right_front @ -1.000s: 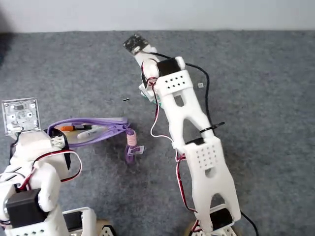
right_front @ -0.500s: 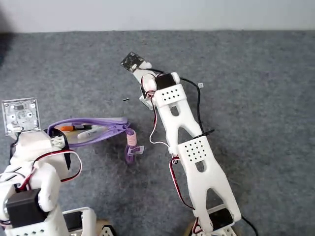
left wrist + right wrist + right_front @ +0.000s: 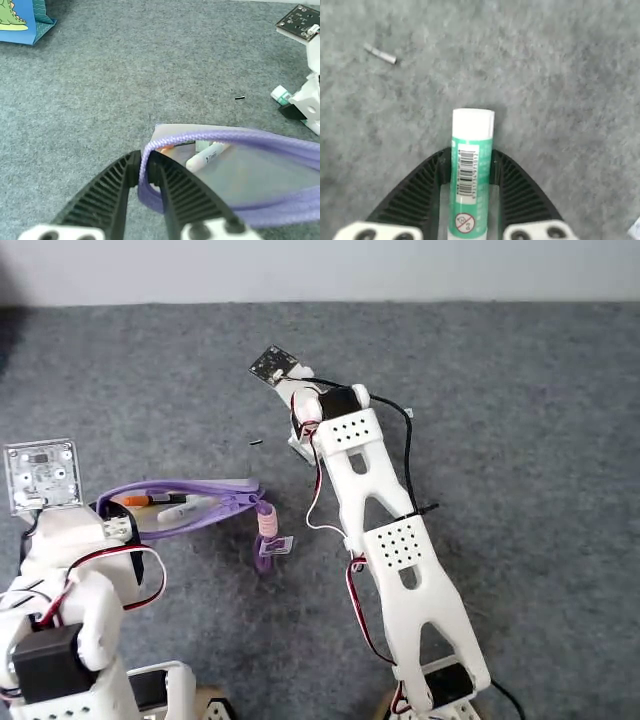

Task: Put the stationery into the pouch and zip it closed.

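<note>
High view has the grey carpeted table (image 3: 520, 440) across the frame, with the long white right arm (image 3: 390, 540) running from the bottom edge up toward the centre top and the white left arm (image 3: 70, 590) in the lower left corner. Left of centre lies the translucent purple zip pouch (image 3: 200, 505), unzipped, and the left gripper (image 3: 144, 162) pinches its purple rim between closed black fingers. The right gripper (image 3: 471, 155) clamps a green-and-white glue stick (image 3: 470, 172) on the carpet, upper centre, apart from the pouch. A white marker (image 3: 207, 155) and an orange pen (image 3: 135, 501) lie inside the pouch. A tiny black fragment (image 3: 257, 443) sits between pouch and glue stick.
</note>
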Available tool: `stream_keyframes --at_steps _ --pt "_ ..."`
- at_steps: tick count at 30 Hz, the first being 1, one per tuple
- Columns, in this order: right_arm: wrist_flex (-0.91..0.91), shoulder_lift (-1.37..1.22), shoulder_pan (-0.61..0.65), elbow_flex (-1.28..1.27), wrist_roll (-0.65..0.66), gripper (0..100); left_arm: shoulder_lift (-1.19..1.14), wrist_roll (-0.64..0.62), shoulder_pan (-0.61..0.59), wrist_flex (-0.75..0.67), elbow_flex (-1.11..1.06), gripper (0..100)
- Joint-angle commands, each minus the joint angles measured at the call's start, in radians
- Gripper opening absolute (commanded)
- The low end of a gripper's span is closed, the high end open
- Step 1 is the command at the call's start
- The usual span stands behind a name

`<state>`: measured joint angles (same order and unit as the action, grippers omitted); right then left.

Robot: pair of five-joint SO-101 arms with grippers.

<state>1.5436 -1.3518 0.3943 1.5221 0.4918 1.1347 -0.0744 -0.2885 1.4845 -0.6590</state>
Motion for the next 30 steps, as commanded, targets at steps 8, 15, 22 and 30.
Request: stream_keyframes --at_steps 8,15,22,30 --pt "0.251 0.331 -0.002 0.031 -0.155 0.8 -0.014 -0.009 0.0 0.0 -0.056 1" --pt "0.257 0.507 -0.005 0.02 -0.17 0.8 -0.014 -0.009 0.0 0.0 -0.058 1" --pt "0.259 0.839 -0.004 -0.273 -0.213 0.8 -0.014 -0.009 0.0 0.0 -0.058 1" --pt "0.251 1.395 0.038 -0.867 -0.288 0.8 -0.014 -0.009 0.0 0.0 -0.058 1"
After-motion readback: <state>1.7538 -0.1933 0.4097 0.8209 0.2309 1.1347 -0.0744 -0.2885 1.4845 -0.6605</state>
